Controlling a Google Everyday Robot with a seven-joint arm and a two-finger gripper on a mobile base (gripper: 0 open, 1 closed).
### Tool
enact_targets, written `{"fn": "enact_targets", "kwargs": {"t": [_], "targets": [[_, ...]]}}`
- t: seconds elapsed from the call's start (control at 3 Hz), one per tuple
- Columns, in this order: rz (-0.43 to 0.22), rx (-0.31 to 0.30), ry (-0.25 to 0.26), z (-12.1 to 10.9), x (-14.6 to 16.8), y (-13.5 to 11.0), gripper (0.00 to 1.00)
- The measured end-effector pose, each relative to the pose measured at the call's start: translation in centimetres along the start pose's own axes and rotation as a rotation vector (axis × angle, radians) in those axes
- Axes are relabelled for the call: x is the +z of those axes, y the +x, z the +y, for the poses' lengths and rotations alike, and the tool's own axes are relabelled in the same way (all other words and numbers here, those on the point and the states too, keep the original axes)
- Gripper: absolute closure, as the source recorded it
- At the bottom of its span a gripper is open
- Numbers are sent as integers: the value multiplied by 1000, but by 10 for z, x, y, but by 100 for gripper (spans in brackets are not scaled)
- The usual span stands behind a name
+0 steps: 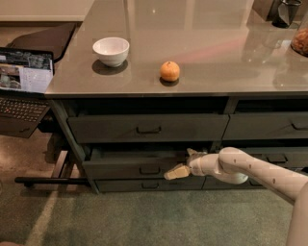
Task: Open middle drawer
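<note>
Nearest, grey-green carpet (144, 221) across the bottom. From 4 o'clock, a white arm (260, 175), ending low in the middle in the hand (179, 169), tan-tipped and aimed toward 8 o'clock. Its fingers are spread wide. Set against the right part of the middle drawer (120, 169), just at 3 o'clock of the small dark loop handle (149, 170), hiding that stretch of the front.

Second of three fronts in the left bank under the counter (216, 53): wide, shallow, dark grey-green, standing partly open, with a dark strip of its inside showing along the top edge. At 6 o'clock of it, the slim bottom drawer (139, 185); at 12 o'clock, the taller top drawer (106, 129), flush with its frame. At 3 o'clock, a second bank of drawers (269, 126), partly behind the arm. At 9 o'clock, a black bar (48, 181) on the floor and, higher, an open laptop (24, 79).

Farther back, on the glossy grey counter, an orange (170, 71) at 12 o'clock of the hand and a white bowl (111, 51) at 11 o'clock, near each other but apart. Farthest, at 1 o'clock, a dark container (284, 12) in the corner
</note>
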State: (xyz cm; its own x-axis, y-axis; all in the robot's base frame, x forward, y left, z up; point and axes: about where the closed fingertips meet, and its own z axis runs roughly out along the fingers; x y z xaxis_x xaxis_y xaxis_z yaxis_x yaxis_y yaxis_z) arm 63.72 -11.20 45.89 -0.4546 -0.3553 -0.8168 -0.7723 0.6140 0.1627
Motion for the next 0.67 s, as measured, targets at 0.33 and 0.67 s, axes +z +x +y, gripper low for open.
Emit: {"fn": "enact_targets", "kwargs": {"t": [0.33, 0.67], "targets": [[82, -17, 8, -7, 4, 14, 0], [159, -43, 14, -13, 0, 25, 0]]}}
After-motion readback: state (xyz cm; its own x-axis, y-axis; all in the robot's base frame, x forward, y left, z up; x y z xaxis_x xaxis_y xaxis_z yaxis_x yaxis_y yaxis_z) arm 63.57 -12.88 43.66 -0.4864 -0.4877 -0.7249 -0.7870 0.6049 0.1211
